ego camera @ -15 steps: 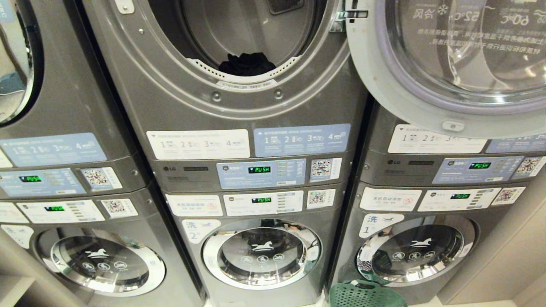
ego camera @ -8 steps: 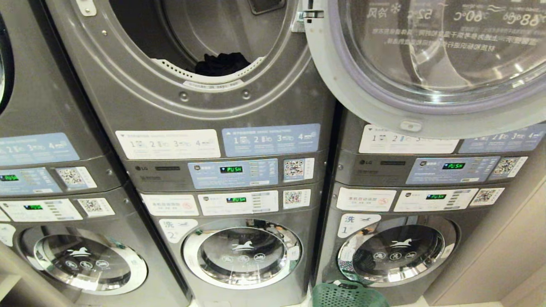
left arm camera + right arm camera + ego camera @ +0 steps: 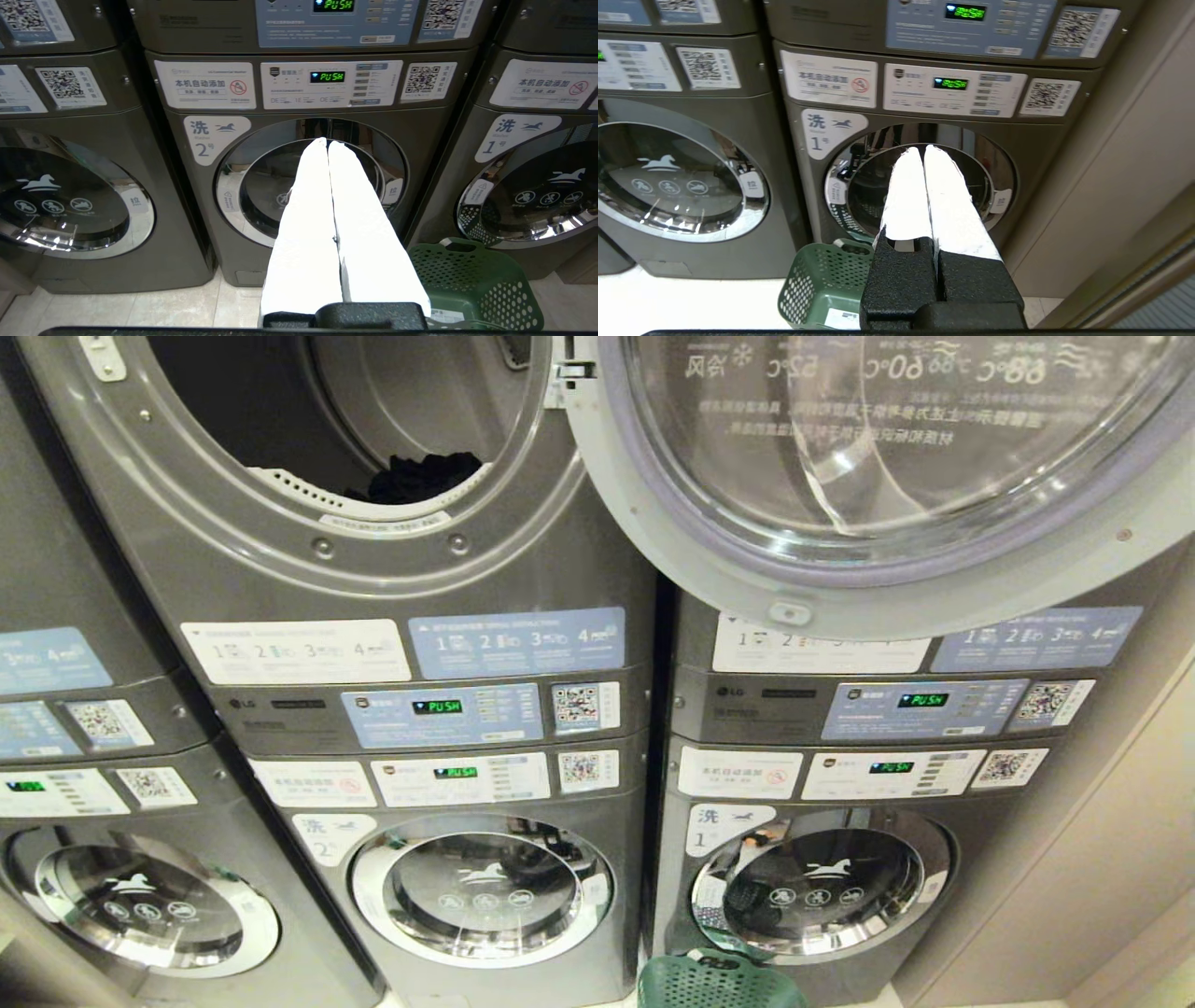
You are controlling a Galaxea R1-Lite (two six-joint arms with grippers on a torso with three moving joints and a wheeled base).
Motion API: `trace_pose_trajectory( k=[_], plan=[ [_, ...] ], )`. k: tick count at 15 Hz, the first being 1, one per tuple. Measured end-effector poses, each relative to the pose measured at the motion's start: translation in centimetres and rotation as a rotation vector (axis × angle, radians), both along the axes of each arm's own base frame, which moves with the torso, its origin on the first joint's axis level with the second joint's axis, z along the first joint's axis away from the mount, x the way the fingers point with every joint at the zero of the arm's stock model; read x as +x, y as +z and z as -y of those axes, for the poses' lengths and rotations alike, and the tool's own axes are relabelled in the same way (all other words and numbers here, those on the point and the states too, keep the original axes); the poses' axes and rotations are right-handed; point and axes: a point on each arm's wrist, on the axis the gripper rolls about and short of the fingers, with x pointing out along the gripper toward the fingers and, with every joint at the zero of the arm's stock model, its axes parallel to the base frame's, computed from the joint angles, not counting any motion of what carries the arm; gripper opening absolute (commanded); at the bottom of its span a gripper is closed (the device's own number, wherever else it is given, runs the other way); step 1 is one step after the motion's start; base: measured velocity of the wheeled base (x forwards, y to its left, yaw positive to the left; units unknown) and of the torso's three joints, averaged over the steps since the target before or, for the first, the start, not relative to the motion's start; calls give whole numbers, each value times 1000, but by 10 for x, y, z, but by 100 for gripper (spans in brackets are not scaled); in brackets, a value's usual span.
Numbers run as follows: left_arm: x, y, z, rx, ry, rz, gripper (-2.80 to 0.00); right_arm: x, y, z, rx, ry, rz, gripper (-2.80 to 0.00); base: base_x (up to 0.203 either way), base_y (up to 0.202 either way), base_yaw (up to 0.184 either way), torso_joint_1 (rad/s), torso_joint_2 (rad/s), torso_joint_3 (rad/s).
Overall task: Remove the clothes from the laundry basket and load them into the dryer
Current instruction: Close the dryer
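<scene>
Laundry basket point(image 3: 714, 982) upright on floor, mouth up; dryer point(image 3: 308, 537) door point(image 3: 878, 485) open; both jaws together, empty.

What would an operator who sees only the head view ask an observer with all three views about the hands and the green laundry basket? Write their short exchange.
Operator: Where are the hands?
Observer: Both are shut and empty; the left hand faces the number 2 washer door, and the right hand faces the number 1 washer door.
Operator: Any clothes in the basket?
Observer: None show in the visible part of the green laundry basket.
</scene>
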Motion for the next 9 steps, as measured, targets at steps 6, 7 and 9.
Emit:
trace_pose_trajectory(
  k=[6,7,9],
  plan=[
    [0,0,0,-2,1,0,-280,-1,5,1,-3,-28,18,-280,0,-17,0,0,-1,0],
    [0,0,0,-3,0,-1,-280,-4,13,1,-7,-39,47,-280,0,0,0,0,0,0],
    [0,0,0,-2,0,0,-280,-12,45,1,-11,-54,126,-280,0,0,0,0,0,0]
  ],
)
